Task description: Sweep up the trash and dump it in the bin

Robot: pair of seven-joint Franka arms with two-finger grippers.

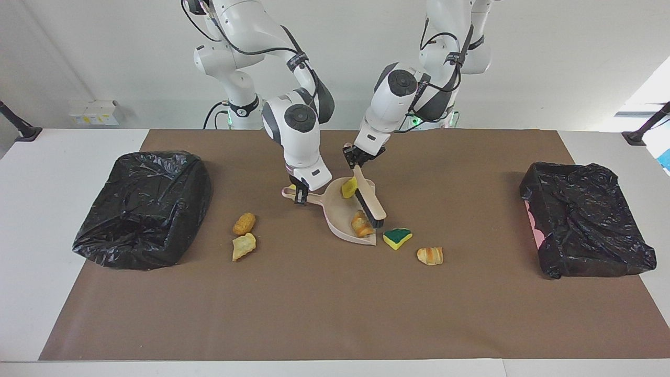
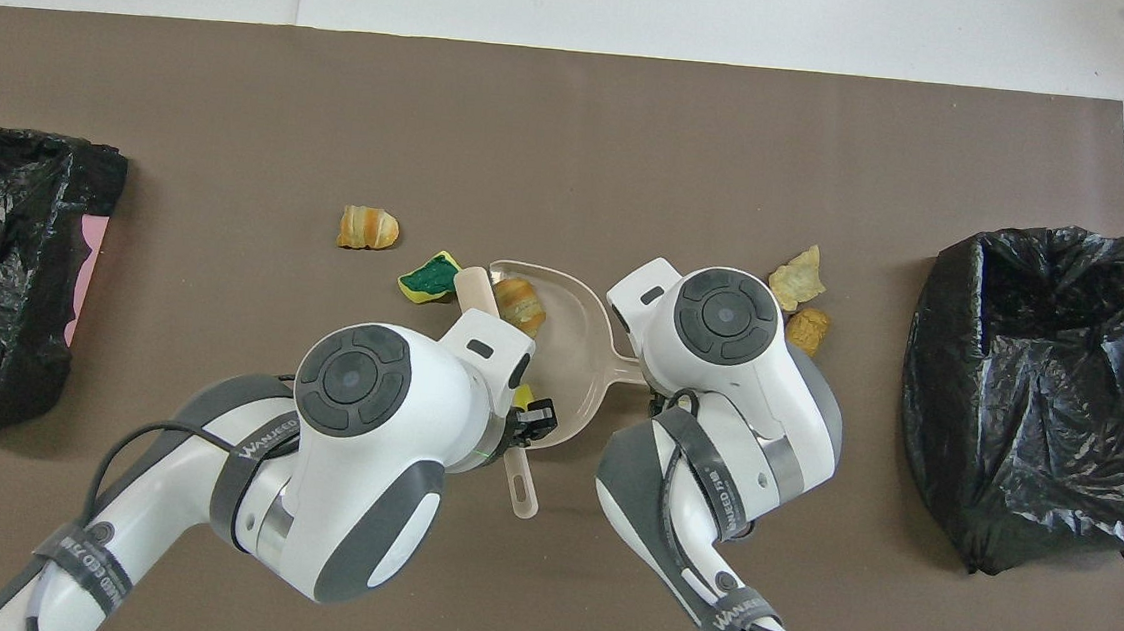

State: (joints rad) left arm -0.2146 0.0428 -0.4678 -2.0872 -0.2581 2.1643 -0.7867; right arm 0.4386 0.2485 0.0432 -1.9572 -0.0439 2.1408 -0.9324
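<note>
Grey straps on the left arm and right arm read "WANJEED"

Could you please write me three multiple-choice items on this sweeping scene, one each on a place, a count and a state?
1. Where does the yellow-and-green sponge piece lie?
A. in the dustpan
B. on the brown mat beside the dustpan's mouth
C. in a bin

2. How many scraps show inside the dustpan?
A. none
B. two
C. five

3. What does the left gripper hold?
A. nothing
B. the dustpan's handle
C. the hand brush

Answers
1: B, it rests on the mat just outside the pan's open edge.
2: B, a yellow sponge piece and a tan bread-like lump sit in the pan.
3: C, it is closed on the brush's handle, while the right gripper grips the dustpan's handle.
</note>
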